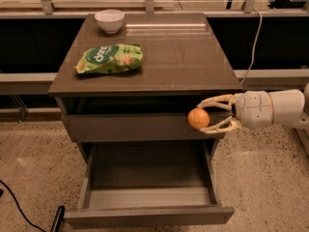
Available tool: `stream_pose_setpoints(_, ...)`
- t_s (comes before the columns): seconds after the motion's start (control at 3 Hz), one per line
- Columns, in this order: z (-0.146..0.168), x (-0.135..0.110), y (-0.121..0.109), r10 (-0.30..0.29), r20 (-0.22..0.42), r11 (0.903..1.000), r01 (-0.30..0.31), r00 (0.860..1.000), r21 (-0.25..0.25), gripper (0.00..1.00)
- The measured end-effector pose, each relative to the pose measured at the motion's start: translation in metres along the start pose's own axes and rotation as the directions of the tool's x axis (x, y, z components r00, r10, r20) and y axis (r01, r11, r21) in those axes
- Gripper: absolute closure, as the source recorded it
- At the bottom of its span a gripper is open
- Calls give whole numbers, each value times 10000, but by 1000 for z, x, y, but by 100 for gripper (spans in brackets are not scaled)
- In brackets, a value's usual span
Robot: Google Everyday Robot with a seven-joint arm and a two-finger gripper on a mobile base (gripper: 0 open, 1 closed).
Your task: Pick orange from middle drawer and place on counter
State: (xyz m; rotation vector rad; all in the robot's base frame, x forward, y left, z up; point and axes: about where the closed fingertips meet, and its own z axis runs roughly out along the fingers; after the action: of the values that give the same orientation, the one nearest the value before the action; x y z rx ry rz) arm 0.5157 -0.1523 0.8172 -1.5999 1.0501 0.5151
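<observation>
The orange (198, 118) is held in my gripper (204, 116), whose pale fingers (217, 101) close around it from the right. It hangs in front of the upper drawer front, above the right side of the open middle drawer (147, 211), just below the counter (174, 57) edge. The middle drawer is pulled far out and its dark inside shows nothing in it. My white arm reaches in from the right edge of the view.
A green snack bag (110, 58) lies on the counter's left side and a white bowl (109, 20) stands at its back left. A white cable (252, 47) hangs at the right. A black cable (19, 208) lies on the speckled floor at lower left.
</observation>
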Motion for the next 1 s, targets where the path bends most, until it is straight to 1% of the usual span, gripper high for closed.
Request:
stream_pose_setpoints(0.33,-9,-20,-14,330,-457,9990,-316,9984,301,100)
stream_pose_setpoints(0.67,-21,-28,-52,1304,-566,9894,-1262,9898,717,100)
stream_pose_setpoints(1.0,-28,-27,-92,2047,-665,9767,-1994,9766,790,100)
